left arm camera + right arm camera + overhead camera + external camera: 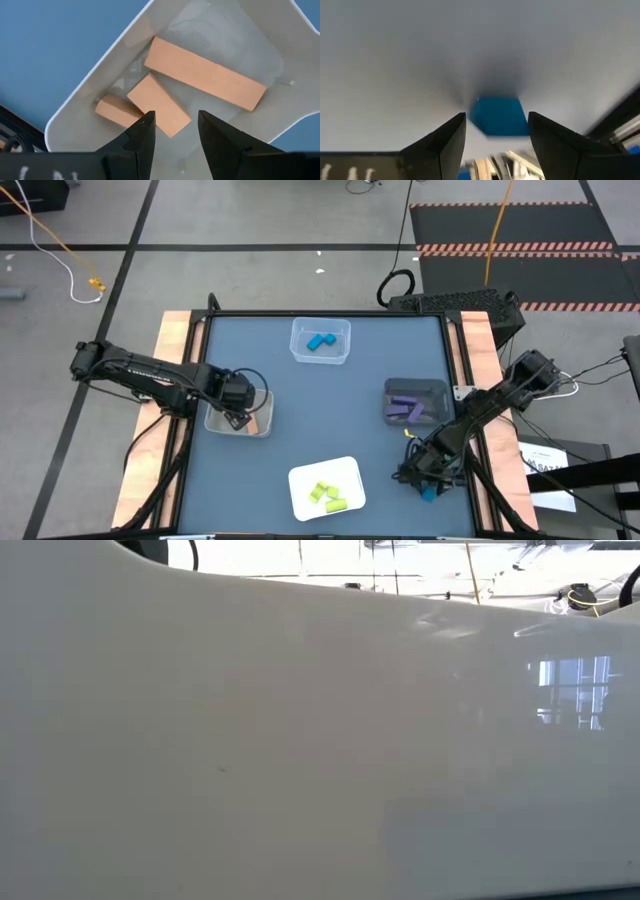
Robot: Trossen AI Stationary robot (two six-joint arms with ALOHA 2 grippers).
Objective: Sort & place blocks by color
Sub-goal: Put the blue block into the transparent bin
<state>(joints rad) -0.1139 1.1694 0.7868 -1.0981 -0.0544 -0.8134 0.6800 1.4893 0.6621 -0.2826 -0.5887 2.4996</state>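
My left gripper [175,125] [236,412] hangs open over the clear bin [262,420] at the table's left. Three tan blocks [205,72] lie on the bin's floor, and the fingers stand above the middle one [159,102] without touching it. My right gripper [496,131] [425,480] is low at the table's near right, open. A small blue block [499,116] [428,494] rests on the table between its fingertips, with a narrow gap on each side. More blue blocks [320,341] lie in the far clear bin.
Purple blocks [405,406] fill a grey bin [440,388] just beyond my right gripper. Yellow-green blocks [327,495] sit on a white tray [300,478] at the near centre. A white wall [300,740] fills the low view. The table's right edge rail [470,380] is close to my right arm.
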